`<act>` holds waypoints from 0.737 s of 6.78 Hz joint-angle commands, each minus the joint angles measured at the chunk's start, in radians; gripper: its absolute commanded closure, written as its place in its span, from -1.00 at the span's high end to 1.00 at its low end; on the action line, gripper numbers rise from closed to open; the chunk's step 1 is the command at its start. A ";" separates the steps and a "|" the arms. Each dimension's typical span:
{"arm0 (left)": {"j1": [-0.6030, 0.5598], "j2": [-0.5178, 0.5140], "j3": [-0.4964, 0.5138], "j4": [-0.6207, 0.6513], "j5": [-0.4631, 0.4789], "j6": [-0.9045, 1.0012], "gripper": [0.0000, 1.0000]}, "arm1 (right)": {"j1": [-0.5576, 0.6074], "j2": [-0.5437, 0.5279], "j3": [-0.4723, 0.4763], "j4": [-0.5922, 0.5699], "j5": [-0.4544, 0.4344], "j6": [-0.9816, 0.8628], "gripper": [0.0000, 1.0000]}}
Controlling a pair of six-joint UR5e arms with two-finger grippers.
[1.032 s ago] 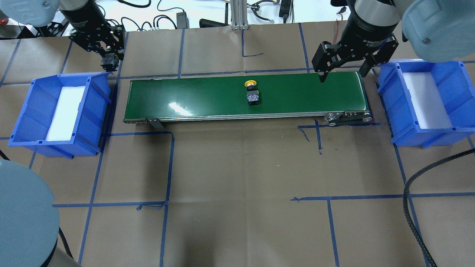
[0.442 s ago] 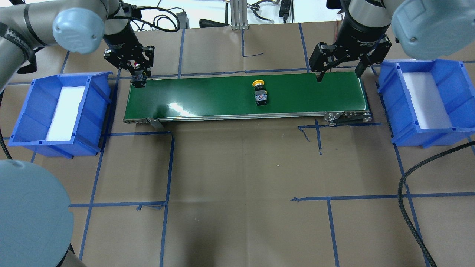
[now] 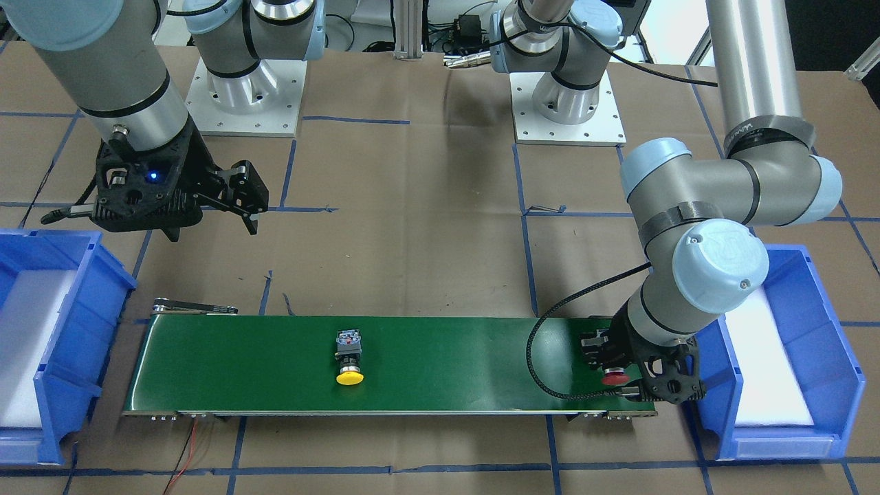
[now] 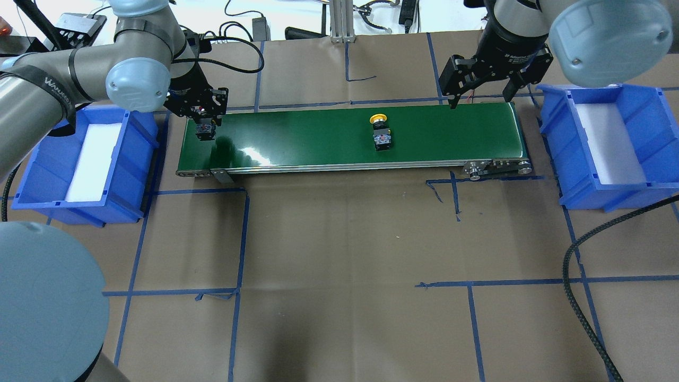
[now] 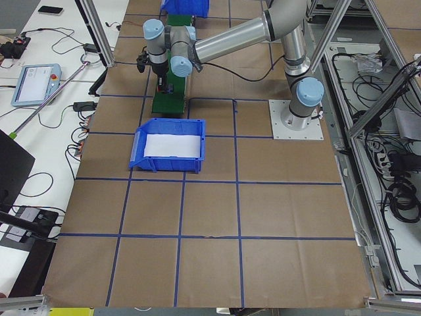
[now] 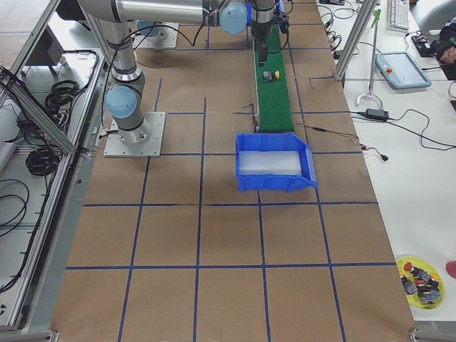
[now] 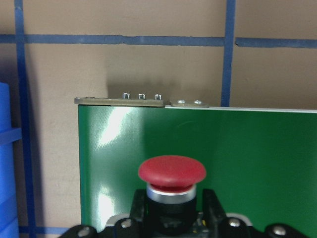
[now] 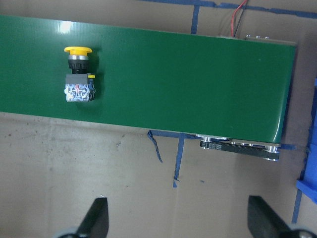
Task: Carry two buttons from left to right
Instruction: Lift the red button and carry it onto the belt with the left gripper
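Note:
The yellow-capped button (image 4: pixel 380 132) lies on its side on the green conveyor belt (image 4: pixel 297 138), right of the belt's middle; it also shows in the front view (image 3: pixel 349 359) and the right wrist view (image 8: pixel 78 74). My left gripper (image 4: pixel 205 125) is shut on the red-capped button (image 3: pixel 614 377) just above the belt's left end; the red cap (image 7: pixel 172 171) shows in the left wrist view. My right gripper (image 4: pixel 480 94) is open and empty, raised behind the belt's right end, well right of the yellow button.
A blue bin (image 4: pixel 135 159) with a white liner stands left of the belt, another blue bin (image 4: pixel 557 143) right of it. A black cable (image 4: pixel 575 254) lies at the right front. A yellow dish (image 6: pixel 420 274) of spare parts sits far off.
My left gripper has carried the red button rightward from behind the left bin to over the belt's left end. The yellow button has ridden right along the belt. My right gripper has drifted slightly back.

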 commanded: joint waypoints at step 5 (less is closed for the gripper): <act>-0.022 -0.046 -0.006 0.066 0.003 -0.074 -0.08 | -0.002 0.195 -0.004 -0.243 0.023 0.003 1.00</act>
